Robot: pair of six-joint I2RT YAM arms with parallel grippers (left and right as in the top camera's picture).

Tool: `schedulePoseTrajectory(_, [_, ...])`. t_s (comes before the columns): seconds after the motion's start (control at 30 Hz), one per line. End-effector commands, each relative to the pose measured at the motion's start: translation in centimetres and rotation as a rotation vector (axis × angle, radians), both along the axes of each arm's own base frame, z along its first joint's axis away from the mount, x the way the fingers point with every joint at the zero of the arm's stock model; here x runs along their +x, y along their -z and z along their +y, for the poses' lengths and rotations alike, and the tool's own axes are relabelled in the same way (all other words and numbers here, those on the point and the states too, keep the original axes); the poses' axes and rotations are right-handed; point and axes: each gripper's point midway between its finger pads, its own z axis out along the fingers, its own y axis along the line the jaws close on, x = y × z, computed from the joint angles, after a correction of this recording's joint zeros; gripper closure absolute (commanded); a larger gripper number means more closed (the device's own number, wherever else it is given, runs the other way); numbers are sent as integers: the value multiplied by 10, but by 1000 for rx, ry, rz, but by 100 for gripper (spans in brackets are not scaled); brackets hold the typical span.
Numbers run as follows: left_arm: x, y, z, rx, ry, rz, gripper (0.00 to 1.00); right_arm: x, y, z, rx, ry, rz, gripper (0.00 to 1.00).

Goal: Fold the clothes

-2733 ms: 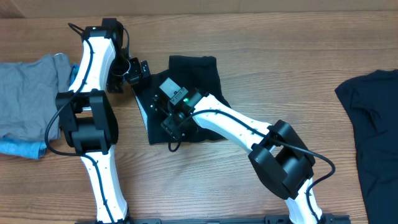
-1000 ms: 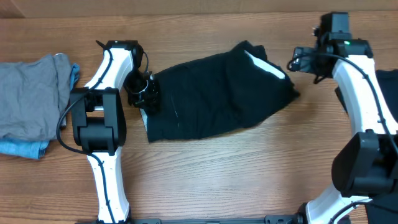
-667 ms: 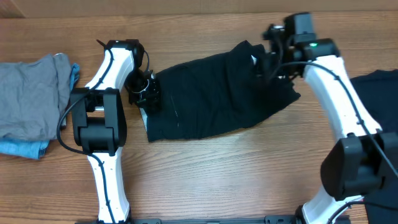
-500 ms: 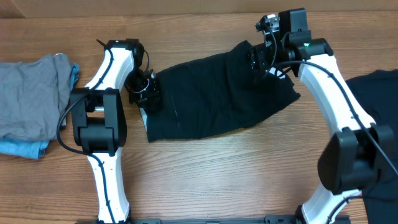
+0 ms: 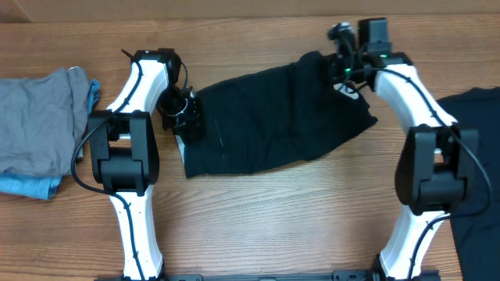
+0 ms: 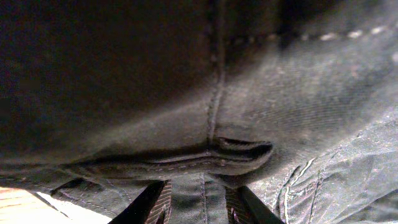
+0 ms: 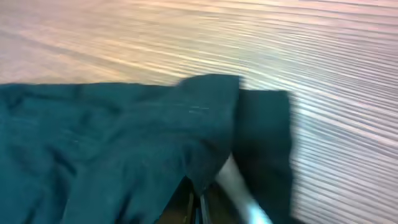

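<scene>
1. Overhead: bright, even light across the wooden table [image 5: 258,226]; sharp except for the motion-blurred right arm; shadows faint and soft; the black garment [image 5: 266,117] shows little fold detail.
2. Left wrist: dim; the cloth is nearly black at upper left, greyer and crisp at lower right.
3. Right wrist: motion-blurred; wood grain streaked; pale glare along the top; cloth tinted teal.

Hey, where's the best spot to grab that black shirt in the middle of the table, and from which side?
On the black shirt, probably the far right corner, approached from the right: a free folded flap sticks out there past the bunched middle. The right gripper is shut but empty, above the shirt.
</scene>
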Motion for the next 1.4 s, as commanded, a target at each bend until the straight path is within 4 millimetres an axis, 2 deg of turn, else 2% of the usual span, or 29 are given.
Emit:
schedulePoseTrajectory(0.0, [2,4,11,59,33,-26,66,12,-20,-45,-1,79,-57,96])
schedulePoseTrajectory(0.03, [2,5,11,59,33,-27,66,17,-24,-54,-2,96,-82,62])
schedulePoseTrajectory(0.07, [3,5,11,59,33,-29,66,21,-26,-60,-15,111,-98,42])
schedulePoseTrajectory(0.17, [3,5,11,59,33,-29,65,18,-21,-78,-99,177,-74,41])
schedulePoseTrajectory(0.2, [3,5,11,59,33,-29,65,13,-20,-80,-110,185,-50,27])
schedulePoseTrajectory(0.23, [3,5,11,59,33,-30,65,6,-20,-81,-111,186,-25,20])
schedulePoseTrajectory(0.27, [4,5,11,59,33,-32,64,-1,-19,-83,-118,192,2,18])
schedulePoseTrajectory(0.33, [4,5,11,59,33,-33,62,-28,-4,-105,-186,241,129,19])
schedulePoseTrajectory(0.4, [4,5,11,58,38,-36,61,-54,7,-103,-187,122,214,29])
schedulePoseTrajectory(0.47, [7,5,11,57,39,-48,60,-79,12,-93,-137,-22,273,30])
schedulePoseTrajectory(0.6, [7,5,11,57,40,-48,59,-81,10,-85,-99,-90,253,30])
schedulePoseTrajectory(0.7, [6,5,11,57,40,-47,59,-71,11,-84,-91,-94,213,25])
schedulePoseTrajectory(0.8, [7,5,11,57,39,-47,58,-71,26,-83,-92,-119,232,23])
schedulePoseTrajectory(0.87, [7,5,11,57,39,-48,57,-73,36,-76,-48,-145,248,23])
schedulePoseTrajectory(0.93, [7,6,10,57,39,-51,56,-75,38,-66,0,-200,238,31])
schedulePoseTrajectory(1.0, [7,6,10,57,39,-51,55,-76,38,-64,10,-204,243,51])
schedulePoseTrajectory(1.03, [7,6,10,57,39,-51,55,-78,38,-64,11,-204,250,52])
schedulePoseTrajectory(1.07, [7,6,10,57,39,-51,55,-79,39,-64,11,-203,255,50])
schedulePoseTrajectory(1.1, [8,6,10,57,39,-51,55,-79,42,-66,5,-201,260,40])
schedulePoseTrajectory(1.2, [9,6,10,57,39,-56,54,-76,49,-66,4,-200,263,26])
schedulePoseTrajectory(1.27, [9,6,10,57,39,-59,54,-76,52,-66,6,-200,268,26])
schedulePoseTrajectory(1.37, [9,6,11,57,38,-58,54,-80,54,-67,3,-199,285,32])
